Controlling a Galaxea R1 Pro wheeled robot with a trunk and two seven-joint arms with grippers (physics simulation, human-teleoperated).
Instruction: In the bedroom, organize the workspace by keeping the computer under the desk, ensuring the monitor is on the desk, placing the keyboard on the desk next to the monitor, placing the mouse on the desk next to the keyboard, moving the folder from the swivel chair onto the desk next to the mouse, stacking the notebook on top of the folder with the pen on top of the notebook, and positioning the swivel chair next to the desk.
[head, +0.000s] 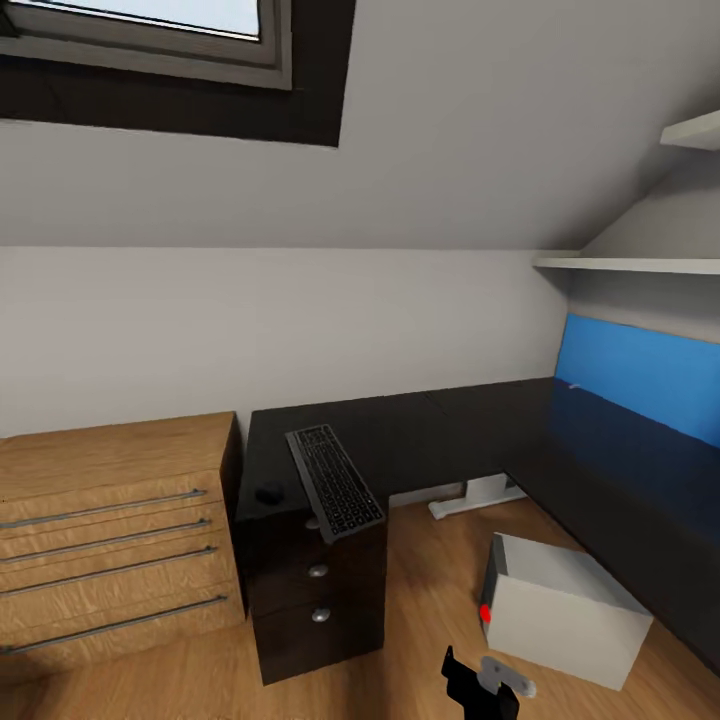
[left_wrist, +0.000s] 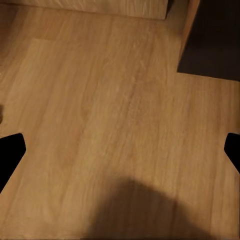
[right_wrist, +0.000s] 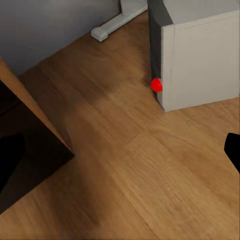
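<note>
The black L-shaped desk (head: 450, 430) runs along the back wall and down the right side. On its left end lies the dark keyboard (head: 335, 482), its near end overhanging the desk's edge, with the black mouse (head: 269, 492) just to its left. The pale grey computer (head: 560, 605) (right_wrist: 200, 60) stands on the floor in the desk's inner corner, its red light (head: 486, 613) on the dark left end. Low in the head view my right gripper (head: 482, 688) (right_wrist: 120, 155) hangs open over the floor, short of the computer. My left gripper (left_wrist: 120, 155) is open above bare planks. Monitor, folder, notebook and swivel chair are out of view.
A light wood drawer unit (head: 110, 530) (left_wrist: 100, 7) stands against the desk's left end. The desk's black drawer block (head: 315, 600) (right_wrist: 30, 150) has round silver knobs. A white desk foot (head: 480, 497) rests on the floor. A blue wall panel (head: 640, 375) and shelves (head: 630, 265) are at right.
</note>
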